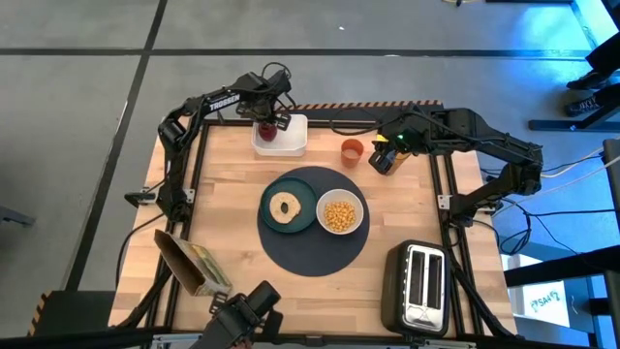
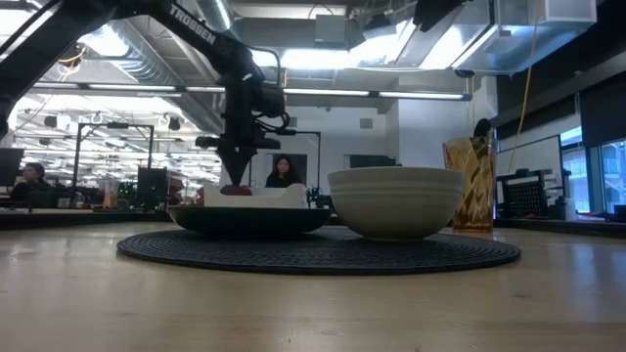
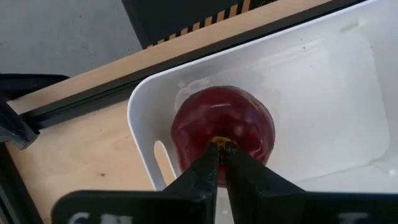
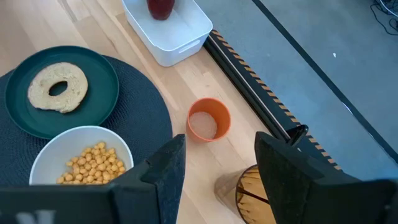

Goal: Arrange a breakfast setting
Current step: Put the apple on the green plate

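Note:
A red fruit (image 3: 224,121) sits in a white bin (image 1: 291,136) at the table's far edge. My left gripper (image 3: 221,149) stands over it, pointing down and shut at its top. On the dark round mat (image 1: 315,254) are a teal plate (image 1: 302,189) with a bagel (image 1: 284,206) and a white bowl (image 1: 356,201) of chickpeas (image 1: 339,215). A small orange cup (image 4: 209,118) stands on the wood past the mat. My right gripper (image 4: 217,158) hangs open above the table, just right of the cup, touching nothing. My left gripper pinches the short stem (image 3: 221,143) at the top of the red fruit between its two fingertips. The fingers come from above, pointing steeply down. The fruit sits upright on the bin's floor beneath them.
A silver-and-black toaster (image 1: 417,286) stands at the near right. A yellow-green cereal box (image 1: 189,262) lies at the near left. An amber glass container (image 4: 249,186) stands under my right gripper. Bare wood lies left of the mat.

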`<state>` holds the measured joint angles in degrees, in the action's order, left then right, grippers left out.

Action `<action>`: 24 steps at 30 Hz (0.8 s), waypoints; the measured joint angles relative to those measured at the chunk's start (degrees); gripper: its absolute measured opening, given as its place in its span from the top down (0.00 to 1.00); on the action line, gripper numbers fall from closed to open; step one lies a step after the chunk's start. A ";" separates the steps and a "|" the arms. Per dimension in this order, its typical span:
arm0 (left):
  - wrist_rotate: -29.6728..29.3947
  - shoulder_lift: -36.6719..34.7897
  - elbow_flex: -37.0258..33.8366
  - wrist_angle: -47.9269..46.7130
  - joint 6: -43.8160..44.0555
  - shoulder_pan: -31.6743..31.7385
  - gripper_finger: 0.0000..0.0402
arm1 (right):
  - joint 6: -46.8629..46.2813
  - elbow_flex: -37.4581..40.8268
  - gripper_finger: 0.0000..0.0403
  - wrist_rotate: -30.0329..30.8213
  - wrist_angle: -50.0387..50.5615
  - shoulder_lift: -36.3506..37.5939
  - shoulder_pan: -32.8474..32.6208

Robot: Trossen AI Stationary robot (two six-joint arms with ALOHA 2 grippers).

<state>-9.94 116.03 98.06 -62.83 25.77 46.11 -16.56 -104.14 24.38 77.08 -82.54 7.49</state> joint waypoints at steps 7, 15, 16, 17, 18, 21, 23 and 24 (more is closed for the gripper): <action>0.10 0.00 0.00 -0.09 -0.84 -0.22 0.98 | 0.23 0.00 0.55 0.32 -0.01 0.00 0.00; 0.13 -3.29 -0.07 -1.06 -0.91 -0.98 0.98 | 0.51 0.00 0.55 0.55 -0.05 0.00 0.04; 0.15 -3.87 0.02 -1.16 -0.91 -1.07 0.98 | 0.51 0.00 0.55 0.55 -0.10 0.00 0.04; 0.34 -4.40 0.13 -1.34 -0.91 -1.14 0.98 | 0.53 0.00 0.55 0.57 -0.21 0.00 0.04; 0.46 -4.94 0.28 -1.79 -0.93 -1.18 0.98 | 0.53 0.00 0.55 0.57 -0.26 0.00 0.04; 0.81 -7.51 0.91 -2.94 -1.30 -2.02 0.98 | 0.53 0.00 0.55 0.57 -0.22 0.00 0.04; 2.22 -9.42 1.34 -2.82 -2.97 -2.56 0.98 | 0.53 0.00 0.55 0.57 -0.24 0.00 0.04; 2.84 -10.29 1.38 -2.83 -3.59 -2.88 0.98 | 0.53 0.00 0.55 0.51 -0.22 0.00 0.04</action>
<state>-7.10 105.74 99.44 -65.66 22.18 43.23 -16.03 -104.14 24.89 76.85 -82.54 7.53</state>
